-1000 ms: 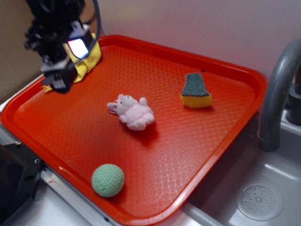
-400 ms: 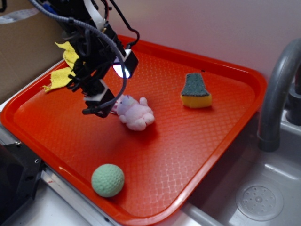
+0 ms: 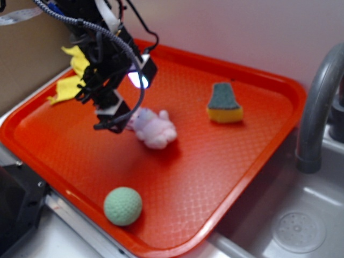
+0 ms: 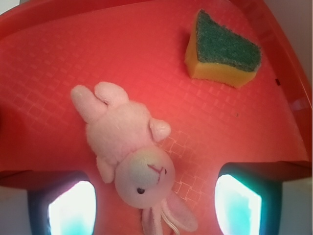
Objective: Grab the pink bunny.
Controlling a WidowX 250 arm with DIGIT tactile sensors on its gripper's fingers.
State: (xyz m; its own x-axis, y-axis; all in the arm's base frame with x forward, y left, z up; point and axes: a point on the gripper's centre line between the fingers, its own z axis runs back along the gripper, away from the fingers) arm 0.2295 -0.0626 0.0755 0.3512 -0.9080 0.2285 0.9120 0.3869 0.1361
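The pink bunny (image 3: 153, 128) lies on its back near the middle of the red tray (image 3: 215, 177). In the wrist view the bunny (image 4: 132, 154) has its whitish head and ears toward me, lying between my two fingers. My gripper (image 3: 115, 119) hangs just left of the bunny's head, low over the tray, jaws open and empty. In the wrist view the gripper (image 4: 154, 208) has its fingertips (image 4: 71, 208) well apart on either side of the bunny's head, not touching it.
A green textured ball (image 3: 123, 205) sits near the tray's front edge. A green-and-yellow sponge (image 3: 224, 103) lies at the back right, also in the wrist view (image 4: 222, 51). A yellow cloth (image 3: 72, 80) hangs at the tray's left rim. A grey faucet (image 3: 317, 102) and sink are on the right.
My gripper came from the tray's back-left corner down and right to the bunny's head. Over the last half second it hardly moved. The bunny has stayed in place.
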